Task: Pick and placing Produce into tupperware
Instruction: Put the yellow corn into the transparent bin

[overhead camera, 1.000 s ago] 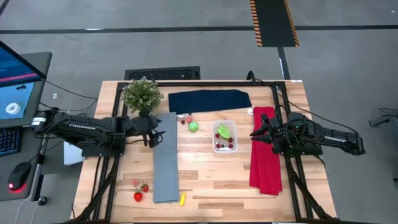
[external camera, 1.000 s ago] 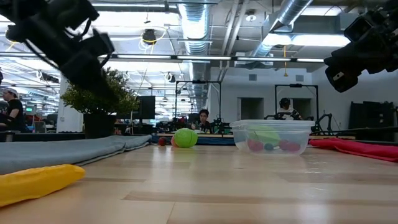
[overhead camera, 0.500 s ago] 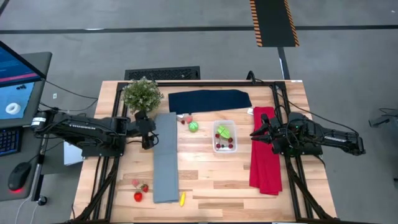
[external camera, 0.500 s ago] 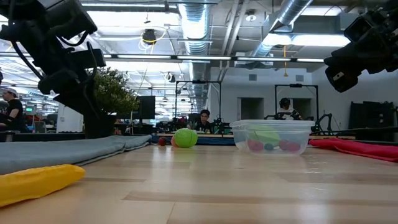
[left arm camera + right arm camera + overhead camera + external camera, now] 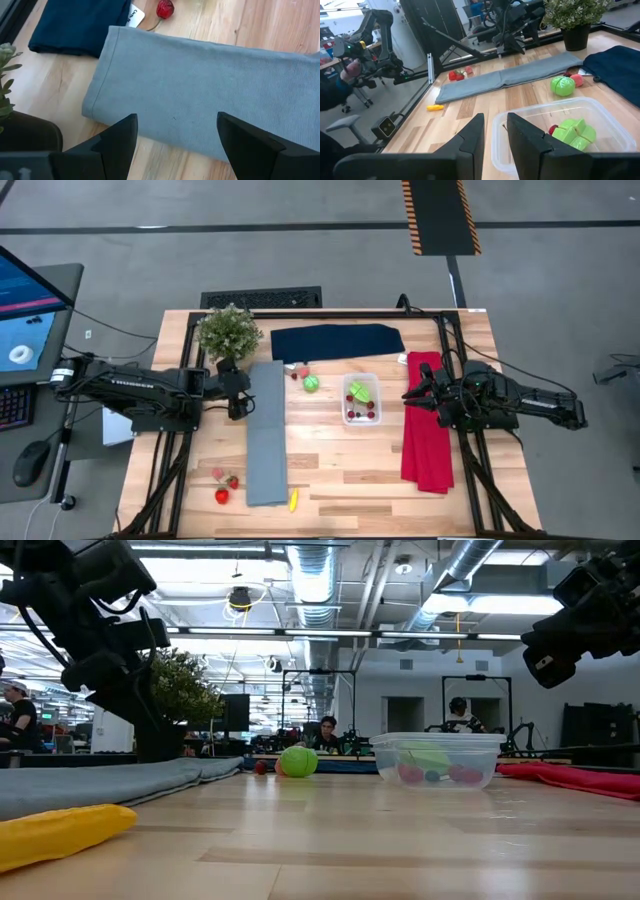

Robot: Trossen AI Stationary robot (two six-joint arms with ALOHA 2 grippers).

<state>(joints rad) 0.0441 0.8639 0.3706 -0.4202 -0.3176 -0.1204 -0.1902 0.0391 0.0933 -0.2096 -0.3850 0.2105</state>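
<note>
Clear glossy plastic tupperware (image 5: 360, 399); matt grey cloth (image 5: 266, 435); wooden table (image 5: 340, 470).

The right tool (image 5: 494, 142) hovers, narrowly parted and empty, before the tupperware (image 5: 530, 129) holding green produce (image 5: 575, 133).

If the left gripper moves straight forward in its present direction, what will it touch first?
Probably the long grey cloth: the open left gripper points down at it, with nothing between them. How far above it the fingers hang is unclear.

Robotics lab, exposed ceiling ducts (image 5: 312, 580), workstations, concrete floor (image 5: 300, 260)
</note>
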